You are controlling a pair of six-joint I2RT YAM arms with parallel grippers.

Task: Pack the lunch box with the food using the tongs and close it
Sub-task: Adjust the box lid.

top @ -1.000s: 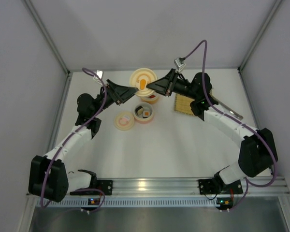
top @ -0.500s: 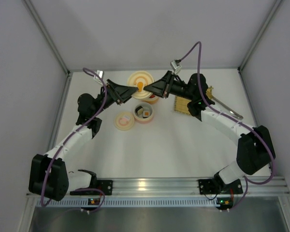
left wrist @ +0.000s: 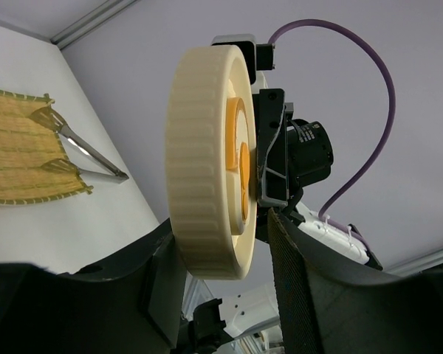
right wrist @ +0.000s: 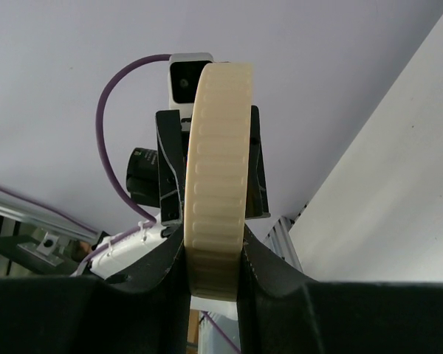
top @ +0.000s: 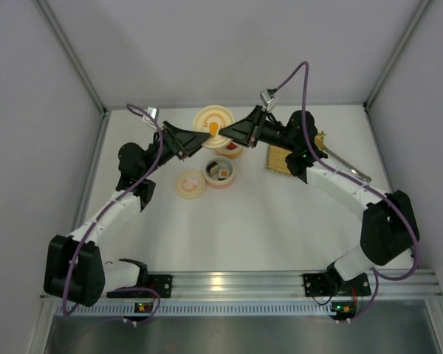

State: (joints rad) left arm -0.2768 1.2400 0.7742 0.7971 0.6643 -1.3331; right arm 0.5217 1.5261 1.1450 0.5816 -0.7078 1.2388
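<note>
A round cream lid (top: 215, 120) with an orange centre hangs on edge above the table's back. My right gripper (top: 225, 133) is shut on its ribbed rim (right wrist: 215, 184), both fingers pressed against it (right wrist: 214, 258). My left gripper (top: 204, 139) stands open around the lid's opposite edge (left wrist: 203, 162), with a gap on the inner-face side (left wrist: 221, 247). A pink lunch box tier (top: 221, 171) holds sushi rolls. An orange tier (top: 231, 152) sits under the lid, its contents mostly hidden. The tongs (top: 348, 169) (left wrist: 81, 147) lie partly on the bamboo mat.
The bamboo mat (top: 280, 158) (left wrist: 18, 155) lies at the back right. A cream and pink round lid (top: 190, 184) rests left of the pink tier. Grey walls close in the table on three sides.
My right gripper has carried the lid a little to the left, into the left gripper's jaws. The left jaws have narrowed around the lid.
</note>
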